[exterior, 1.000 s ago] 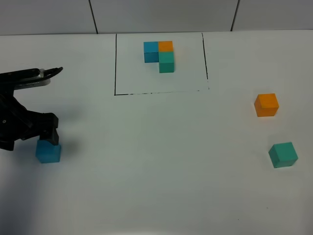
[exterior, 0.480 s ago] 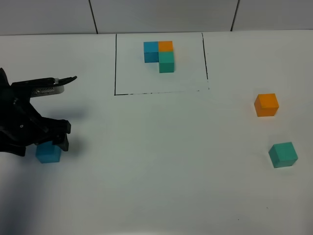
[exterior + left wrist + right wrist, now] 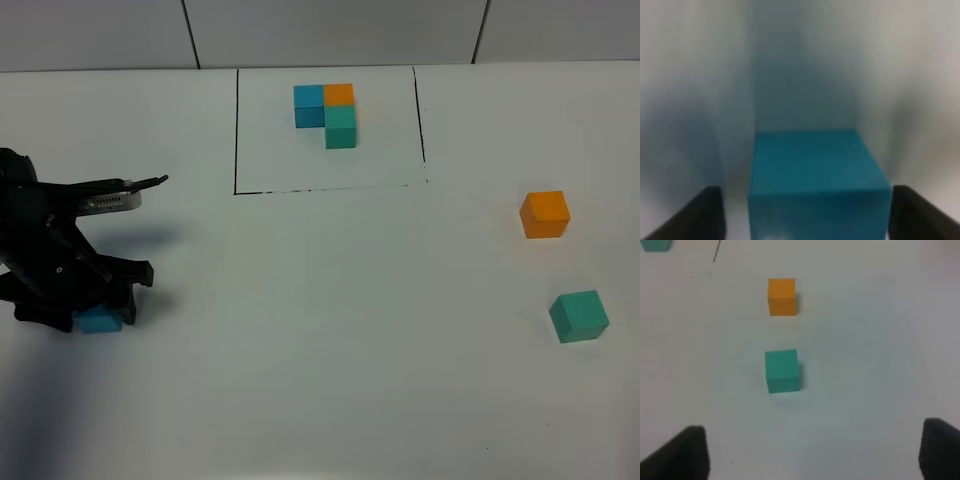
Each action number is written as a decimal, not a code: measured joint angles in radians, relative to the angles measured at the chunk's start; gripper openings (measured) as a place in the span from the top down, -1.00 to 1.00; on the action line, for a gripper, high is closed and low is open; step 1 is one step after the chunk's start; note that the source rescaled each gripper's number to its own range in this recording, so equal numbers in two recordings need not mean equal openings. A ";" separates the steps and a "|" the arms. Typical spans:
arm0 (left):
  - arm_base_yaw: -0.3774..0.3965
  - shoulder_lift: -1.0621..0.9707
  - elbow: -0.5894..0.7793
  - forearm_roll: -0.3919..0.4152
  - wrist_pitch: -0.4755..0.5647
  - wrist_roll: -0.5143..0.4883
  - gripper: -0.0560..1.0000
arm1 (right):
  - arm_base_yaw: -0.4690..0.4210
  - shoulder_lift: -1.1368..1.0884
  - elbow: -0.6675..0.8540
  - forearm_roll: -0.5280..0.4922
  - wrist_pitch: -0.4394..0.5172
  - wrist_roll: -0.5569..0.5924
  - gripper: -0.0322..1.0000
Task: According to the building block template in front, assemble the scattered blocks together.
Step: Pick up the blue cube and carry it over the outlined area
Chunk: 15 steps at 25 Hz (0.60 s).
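The template (image 3: pixel 328 112), a small blue, orange and teal cube cluster, lies inside a black drawn rectangle at the far centre. The loose blue cube (image 3: pixel 98 321) sits at the left, mostly covered by my left gripper (image 3: pixel 98 310). In the left wrist view the blue cube (image 3: pixel 817 185) lies between the open fingers (image 3: pixel 695 217), with a gap on the left side only. The loose orange cube (image 3: pixel 545 214) and teal-green cube (image 3: pixel 579 316) sit at the right, apart. My right gripper (image 3: pixel 815 455) is open and empty, short of the teal-green cube (image 3: pixel 782 371) and orange cube (image 3: pixel 782 296).
The white table (image 3: pixel 330 300) is bare between the left and right cubes. A tiled wall (image 3: pixel 330 30) runs behind the far edge. The rectangle's black line (image 3: pixel 716 251) and a teal template cube (image 3: pixel 655 245) show at the edge of the right wrist view.
My left arm has moved right and lowered over the blue cube, which is now mostly covered. The orange and teal-green cubes have not moved.
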 joint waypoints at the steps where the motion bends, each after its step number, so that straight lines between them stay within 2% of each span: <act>1: 0.000 0.000 0.000 0.000 0.000 0.000 0.45 | 0.000 0.000 0.000 0.000 0.000 0.000 -0.45; 2: 0.000 0.000 0.000 0.000 0.002 0.001 0.82 | 0.000 0.000 0.000 0.000 0.000 0.000 -0.45; 3: 0.000 0.000 0.000 0.000 0.004 0.002 0.88 | 0.000 0.000 0.000 0.000 0.000 0.000 -0.45; 7: 0.000 0.000 0.000 0.000 0.029 0.043 0.88 | 0.000 0.000 0.000 0.000 0.000 0.000 -0.45; 15: -0.006 0.000 -0.104 0.000 0.172 0.223 0.88 | 0.000 0.000 0.000 0.000 0.000 0.000 -0.45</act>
